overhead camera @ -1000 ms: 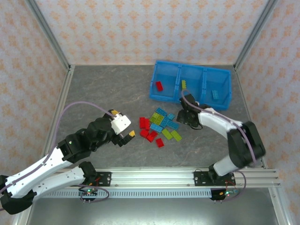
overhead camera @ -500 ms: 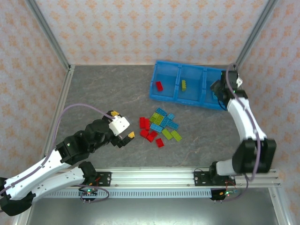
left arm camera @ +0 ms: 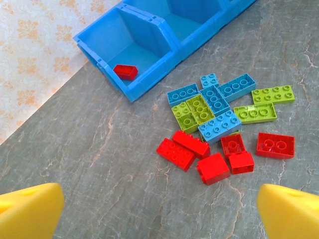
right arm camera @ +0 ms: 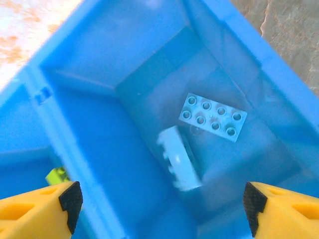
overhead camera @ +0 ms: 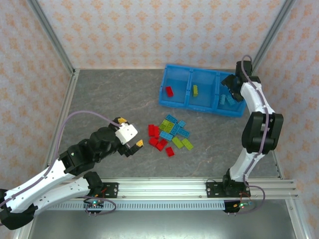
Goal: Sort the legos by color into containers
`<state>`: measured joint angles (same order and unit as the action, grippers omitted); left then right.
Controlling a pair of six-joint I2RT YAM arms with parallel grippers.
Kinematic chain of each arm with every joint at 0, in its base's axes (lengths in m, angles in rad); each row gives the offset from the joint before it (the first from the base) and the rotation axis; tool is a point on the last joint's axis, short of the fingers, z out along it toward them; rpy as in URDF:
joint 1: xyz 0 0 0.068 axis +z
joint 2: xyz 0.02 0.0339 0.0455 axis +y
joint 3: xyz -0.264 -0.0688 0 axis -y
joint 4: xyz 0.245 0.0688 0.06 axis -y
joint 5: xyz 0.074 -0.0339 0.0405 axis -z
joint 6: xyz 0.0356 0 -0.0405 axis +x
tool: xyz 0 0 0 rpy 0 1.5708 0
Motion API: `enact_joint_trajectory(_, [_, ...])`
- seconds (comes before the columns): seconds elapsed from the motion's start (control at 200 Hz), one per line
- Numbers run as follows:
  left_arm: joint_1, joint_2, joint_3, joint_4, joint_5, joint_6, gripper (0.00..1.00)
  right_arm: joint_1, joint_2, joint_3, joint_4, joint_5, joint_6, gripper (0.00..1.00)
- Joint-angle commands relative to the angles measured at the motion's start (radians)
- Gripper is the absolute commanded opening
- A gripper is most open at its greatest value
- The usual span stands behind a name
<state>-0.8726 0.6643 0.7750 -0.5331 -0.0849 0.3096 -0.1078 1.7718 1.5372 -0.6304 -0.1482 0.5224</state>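
The blue tray (overhead camera: 199, 108) lies at the back right with its three containers in a row. A red lego (overhead camera: 169, 91) is in the left one and a green lego (overhead camera: 195, 90) in the middle one. My right gripper (overhead camera: 229, 89) hovers open over the right container. Below it a light blue lego (right arm camera: 213, 117) lies flat, and a second one (right arm camera: 179, 158) shows blurred and on its edge, free of my right gripper (right arm camera: 159, 204). Loose red, green and blue legos (overhead camera: 169, 133) lie mid-table. My left gripper (overhead camera: 132, 133) is open, just left of them.
Metal frame posts and patterned walls close off the table's back and sides. The arm bases sit on the rail along the near edge. In the left wrist view several red legos (left arm camera: 214, 168) lie nearest my open left gripper (left arm camera: 159, 214), green and blue ones beyond.
My right arm swung from the pile up to the right container, then opened and let go of a light blue lego. The left arm barely moved.
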Motion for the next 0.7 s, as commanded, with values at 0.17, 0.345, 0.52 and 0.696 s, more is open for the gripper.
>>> enact_joint_trajectory(0.17, [0.004, -0.005, -0.016, 0.025, 0.017, 0.032, 1.00, 0.154, -0.521, -0.339, -0.069, -0.081, -0.125, 0.86])
enact_joint_trajectory(0.345, [0.004, -0.002, -0.024, 0.036, 0.035, 0.037, 1.00, 0.437, -0.689, -0.601, -0.150, -0.043, -0.099, 0.85])
enact_joint_trajectory(0.52, [0.005, 0.023, -0.016, 0.027, 0.044, 0.042, 1.00, 0.650, -0.609, -0.715, -0.194, -0.027, -0.052, 0.83])
enact_joint_trajectory(0.696, [0.003, 0.020, -0.016, 0.018, 0.047, 0.034, 1.00, 0.739, -0.439, -0.680, -0.225, -0.008, -0.123, 0.74])
